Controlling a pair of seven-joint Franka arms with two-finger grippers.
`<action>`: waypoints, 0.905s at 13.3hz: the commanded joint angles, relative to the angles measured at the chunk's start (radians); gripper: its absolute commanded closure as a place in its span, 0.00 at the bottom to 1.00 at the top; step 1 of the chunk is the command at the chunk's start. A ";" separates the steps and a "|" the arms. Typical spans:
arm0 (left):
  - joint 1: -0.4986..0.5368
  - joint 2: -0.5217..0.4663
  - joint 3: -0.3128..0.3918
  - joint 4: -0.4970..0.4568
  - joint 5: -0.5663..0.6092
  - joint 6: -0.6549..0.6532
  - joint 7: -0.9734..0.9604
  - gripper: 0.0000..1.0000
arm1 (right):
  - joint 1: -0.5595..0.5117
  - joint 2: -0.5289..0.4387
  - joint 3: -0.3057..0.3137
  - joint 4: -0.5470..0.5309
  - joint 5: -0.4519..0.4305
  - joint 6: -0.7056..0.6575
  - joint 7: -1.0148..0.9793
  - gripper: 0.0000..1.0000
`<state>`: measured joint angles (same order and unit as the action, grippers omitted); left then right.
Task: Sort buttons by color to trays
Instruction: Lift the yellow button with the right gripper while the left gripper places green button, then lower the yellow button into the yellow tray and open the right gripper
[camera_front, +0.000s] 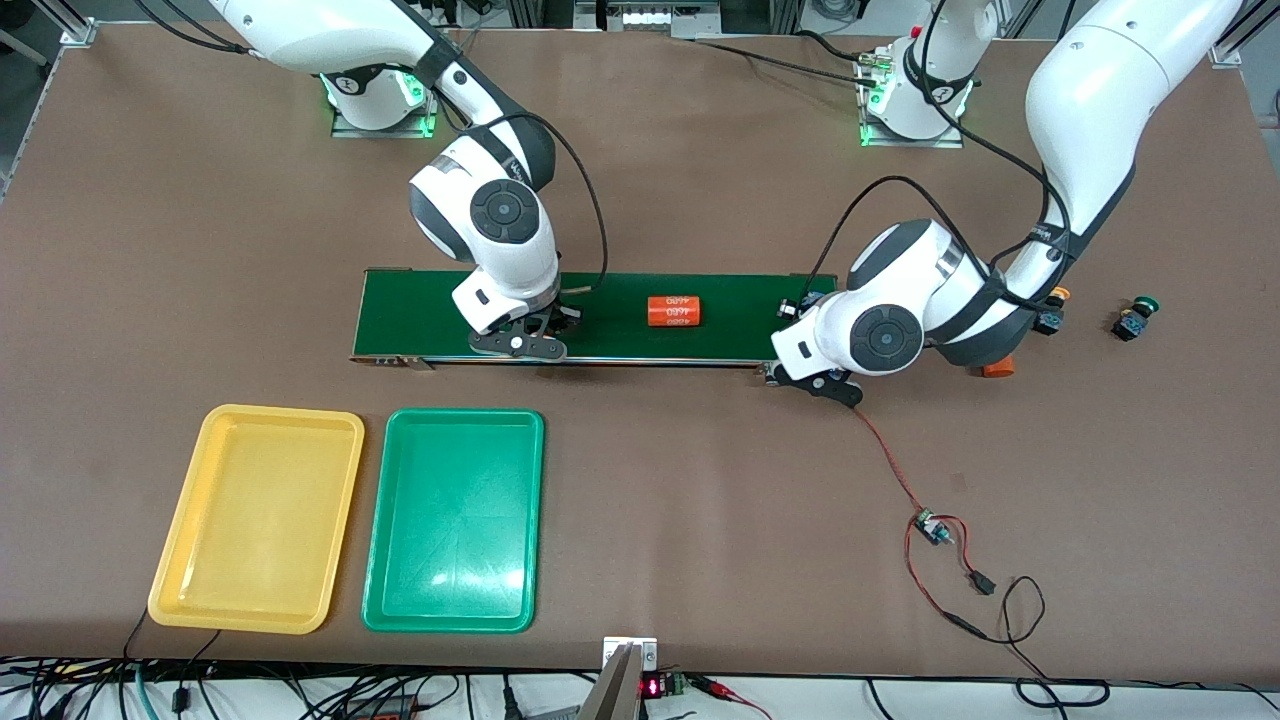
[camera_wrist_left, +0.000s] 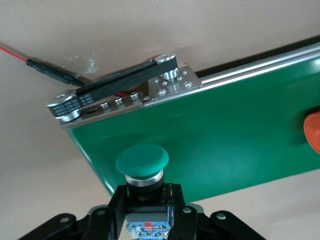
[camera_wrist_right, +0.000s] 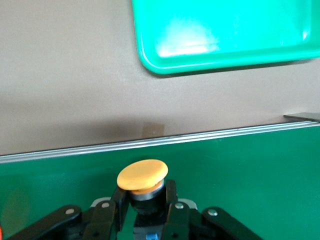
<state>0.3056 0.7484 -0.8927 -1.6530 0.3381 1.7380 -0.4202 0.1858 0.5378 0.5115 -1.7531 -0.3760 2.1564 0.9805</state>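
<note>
- Yellow button (camera_wrist_right: 142, 176): clamped between the right gripper (camera_wrist_right: 145, 205) fingers, cap up, low over the belt (camera_front: 420, 310) toward the right arm's end, close to the belt edge that faces the trays.
- Green button (camera_wrist_left: 142, 162): clamped in the left gripper (camera_wrist_left: 145, 210), over the belt's corner at the left arm's end, by the pulley (camera_wrist_left: 112, 90); brown table shows just past the belt edge.
- Two more buttons on the table off the left arm's end of the belt: one green-capped (camera_front: 1136, 318) standing clear; one yellow-capped (camera_front: 1051, 312) partly hidden by the left arm.
- Yellow tray (camera_front: 200, 590) and green tray (camera_front: 385, 600): side by side, a narrow gap between them, nearer the front camera than the belt; nothing in either; a strip of bare table between trays and belt.
- Orange cylinder (camera_front: 674, 311): lies mid-belt, between the two grippers, apart from both.
- Red wire (camera_front: 890, 455): runs from the belt's end toward the front edge of the table.
</note>
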 joint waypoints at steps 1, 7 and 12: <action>-0.031 0.023 0.006 0.005 -0.024 0.014 -0.066 0.72 | -0.035 -0.008 -0.004 0.036 -0.006 -0.065 -0.066 0.97; -0.016 -0.003 0.000 0.057 -0.021 -0.052 -0.075 0.00 | -0.135 -0.036 -0.014 0.292 0.046 -0.355 -0.403 0.97; 0.067 -0.017 0.043 0.248 0.050 -0.300 -0.066 0.00 | -0.275 -0.039 -0.079 0.336 0.042 -0.395 -0.824 0.96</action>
<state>0.3450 0.7355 -0.8853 -1.4660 0.3590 1.5129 -0.4936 -0.0385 0.4937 0.4528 -1.4348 -0.3468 1.7789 0.3226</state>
